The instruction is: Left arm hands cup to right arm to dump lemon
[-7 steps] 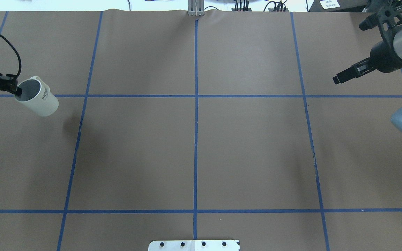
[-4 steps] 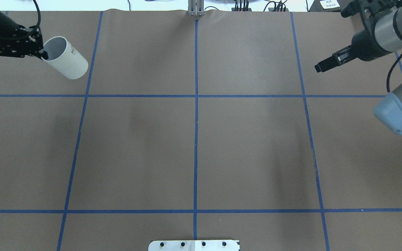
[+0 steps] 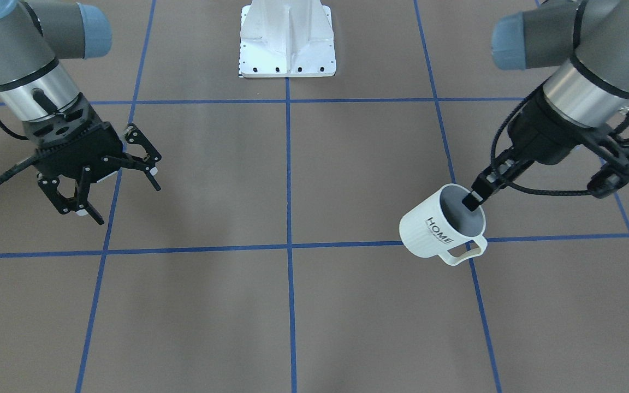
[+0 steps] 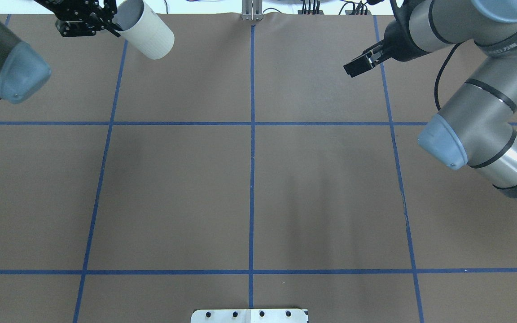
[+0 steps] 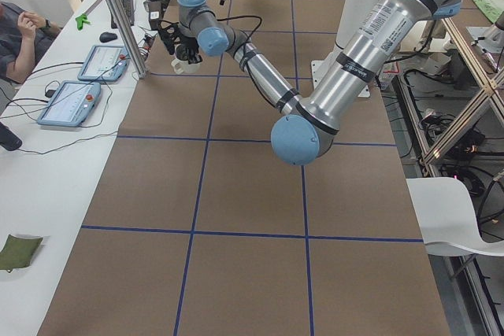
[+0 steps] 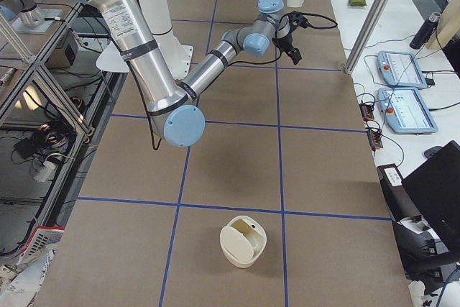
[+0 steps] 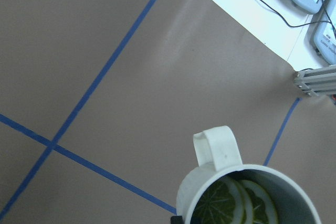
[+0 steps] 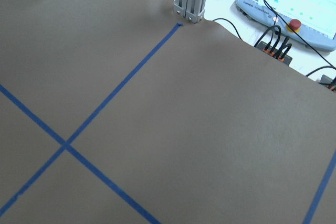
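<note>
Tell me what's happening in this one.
The left pincer grips the white HOME cup by its rim, holding it tilted in the air. Inside it lie lemon slices. The right pincer hangs open and empty, well apart from the cup, so the handover has not happened yet.

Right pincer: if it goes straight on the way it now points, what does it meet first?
Probably the table's brown paper: the right pincer slants down, and its wrist view shows only bare paper and blue tape ahead. The cup seems off that line.
</note>
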Tool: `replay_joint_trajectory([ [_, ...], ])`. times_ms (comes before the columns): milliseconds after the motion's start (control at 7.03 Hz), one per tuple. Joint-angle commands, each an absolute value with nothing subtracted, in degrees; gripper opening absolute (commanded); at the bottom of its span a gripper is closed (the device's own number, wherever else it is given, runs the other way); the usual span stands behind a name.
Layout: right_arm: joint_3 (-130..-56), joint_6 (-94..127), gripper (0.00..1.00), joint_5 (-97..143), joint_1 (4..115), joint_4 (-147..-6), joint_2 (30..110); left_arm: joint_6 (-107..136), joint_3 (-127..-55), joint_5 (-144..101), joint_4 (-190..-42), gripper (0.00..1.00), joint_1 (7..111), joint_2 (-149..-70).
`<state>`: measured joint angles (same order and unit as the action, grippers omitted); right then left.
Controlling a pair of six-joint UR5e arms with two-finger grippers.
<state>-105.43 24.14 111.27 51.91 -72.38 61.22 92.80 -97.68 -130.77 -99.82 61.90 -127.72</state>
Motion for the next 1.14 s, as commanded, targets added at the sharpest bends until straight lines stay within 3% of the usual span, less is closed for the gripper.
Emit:
replay_joint_trajectory([
  [0, -104.25, 24.26, 0.99, 101.64, 43.81, -60.00, 60.64, 99.29, -95.55, -130.78, -99.76, 0.00, 58.99, -132.43],
  [569, -104.06, 23.91, 0.99, 75.37, 28.68, -48.72, 60.38, 104.50, -89.91, -130.96, -100.28, 0.00, 53.89, -138.95],
  [996, -104.06, 23.73, 0.99, 71.72, 26.89, -48.16, 60.29, 104.68, -90.70, -131.05, -100.46, 0.00, 49.85, -139.13],
])
